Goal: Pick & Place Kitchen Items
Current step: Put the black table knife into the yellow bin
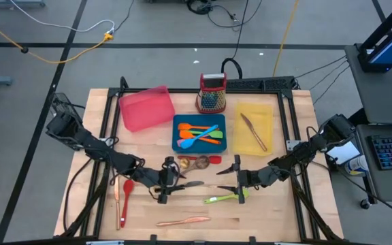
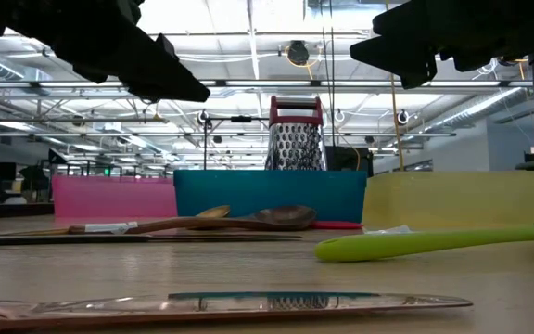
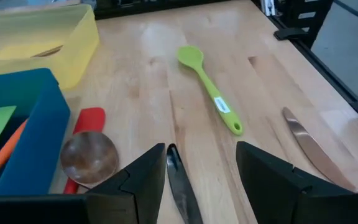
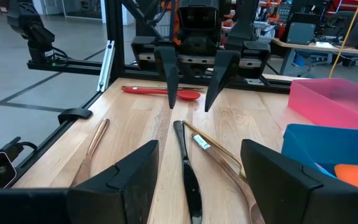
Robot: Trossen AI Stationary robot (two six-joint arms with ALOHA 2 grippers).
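No writing can be read; the green spoon (image 3: 209,87) carries a white label, too small to make out. The wooden table (image 1: 278,211) stands on a grey floor crossed by cables, in a hall with ceiling lights.

The left gripper (image 1: 162,180) and right gripper (image 1: 236,178) hover face to face over the table's middle, both with fingers apart and holding nothing. A dark knife (image 4: 187,168) lies between them.

Orange and blue utensils lie in the blue tray (image 1: 177,133), a copper knife (image 1: 253,131) in the yellow tray (image 1: 269,112). The pink tray (image 1: 145,107) and a grater (image 1: 212,92) stand behind. A red spoon (image 1: 126,192) lies at left.
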